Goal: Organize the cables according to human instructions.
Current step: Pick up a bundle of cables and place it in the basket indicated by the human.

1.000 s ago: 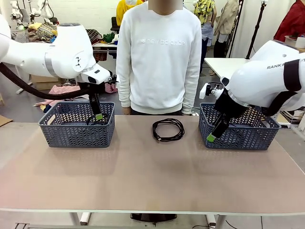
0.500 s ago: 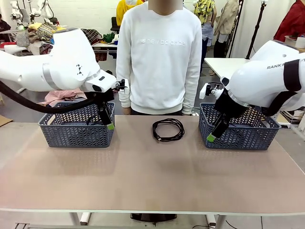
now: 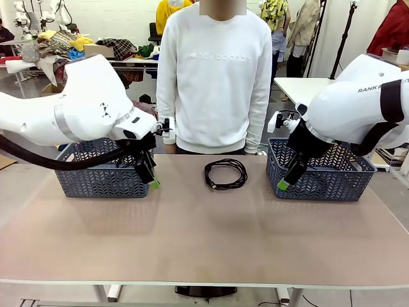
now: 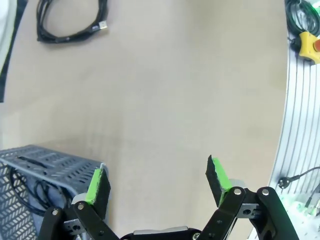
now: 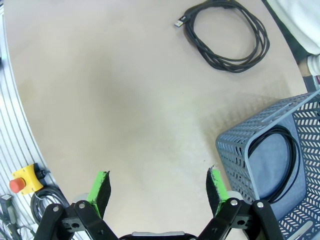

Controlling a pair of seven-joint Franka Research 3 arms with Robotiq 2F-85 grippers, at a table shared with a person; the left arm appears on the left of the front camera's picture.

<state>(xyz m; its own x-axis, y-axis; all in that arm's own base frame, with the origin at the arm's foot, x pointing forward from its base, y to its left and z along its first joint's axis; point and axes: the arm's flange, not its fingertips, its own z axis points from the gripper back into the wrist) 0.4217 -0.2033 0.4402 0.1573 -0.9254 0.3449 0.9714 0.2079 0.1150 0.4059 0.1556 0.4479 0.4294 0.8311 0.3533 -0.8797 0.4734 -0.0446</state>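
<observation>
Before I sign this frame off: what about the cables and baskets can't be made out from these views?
- Left basket, front view: the left arm covers its top, so its contents are hidden; the left wrist view shows only a corner with some black cable behind the mesh, count unclear.
- Right basket, front view: wall and right gripper hide the inside; the right wrist view cuts it at the edge, one coil visible.
- Table coil: USB plug visible at one end, other end unclear.

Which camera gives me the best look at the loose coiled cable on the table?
Right wrist view: the coiled cable lies whole, its connector clear. Left wrist view crops it at the top edge; front view shows it small and flattened.
</observation>
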